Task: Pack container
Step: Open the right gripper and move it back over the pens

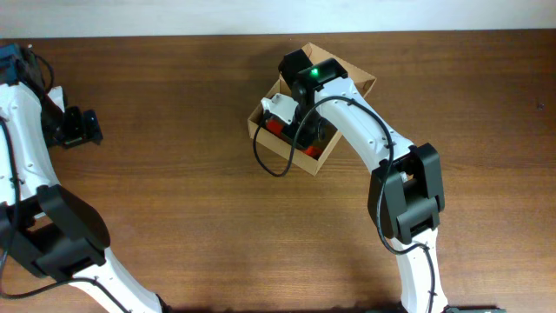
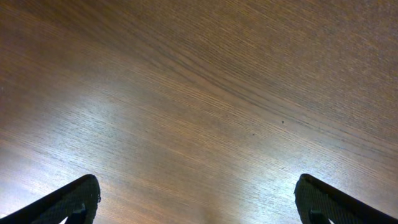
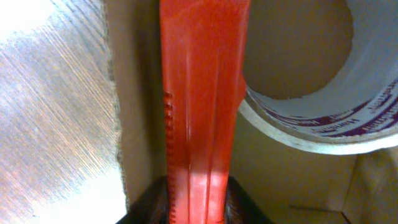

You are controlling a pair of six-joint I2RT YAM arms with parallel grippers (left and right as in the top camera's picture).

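The right gripper (image 3: pixel 198 200) has a red piece (image 3: pixel 202 93) between its fingers; squeezing or not, I cannot tell. A tape roll (image 3: pixel 323 127) lies beside it, inside the cardboard box (image 1: pixel 363 84) at the far middle of the brown wooden table (image 1: pixel 174 96). The left gripper (image 2: pixel 198 190) gapes wide over the wood.

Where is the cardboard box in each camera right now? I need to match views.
Overhead: cardboard box upper centre, mostly under the right arm.
Left wrist: not in view, only tabletop.
Right wrist: its wall runs vertically, left of centre.
Shared landmark: red tool inside the box, overhead and right wrist.
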